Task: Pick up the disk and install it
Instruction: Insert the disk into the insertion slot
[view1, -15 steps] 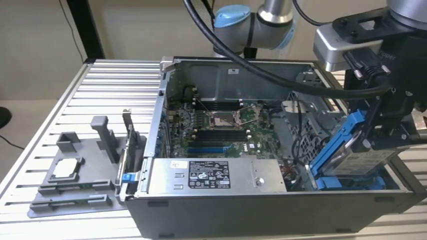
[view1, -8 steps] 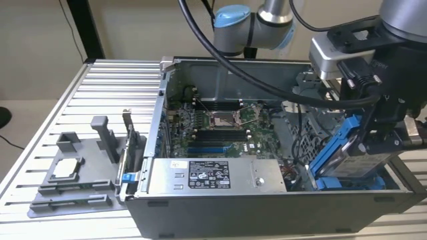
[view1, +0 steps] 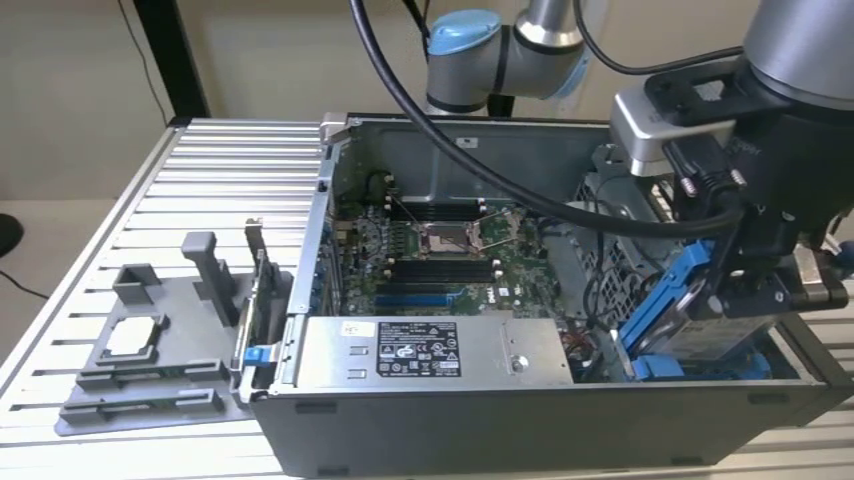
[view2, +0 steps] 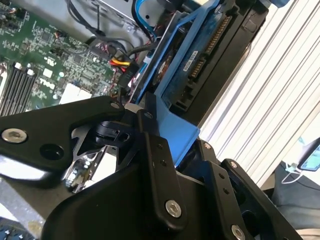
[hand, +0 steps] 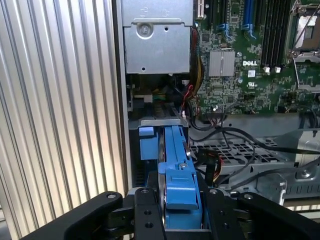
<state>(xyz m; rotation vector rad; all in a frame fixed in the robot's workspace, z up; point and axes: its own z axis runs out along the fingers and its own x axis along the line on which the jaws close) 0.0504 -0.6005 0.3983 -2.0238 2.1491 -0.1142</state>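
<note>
- While the gripper (hand: 180, 220) hangs over the open computer case (view1: 400, 430), its fingers (hand: 146, 220) clamp the disk (view1: 663, 300) by its blue carrier frame.
- The disk is tilted on edge, its lower end inside the case at the exterior view's right, near the power supply (view1: 427, 350).

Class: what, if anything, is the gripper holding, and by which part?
The black gripper grips the flat silver hard drive by its blue plastic carrier frame.
</note>
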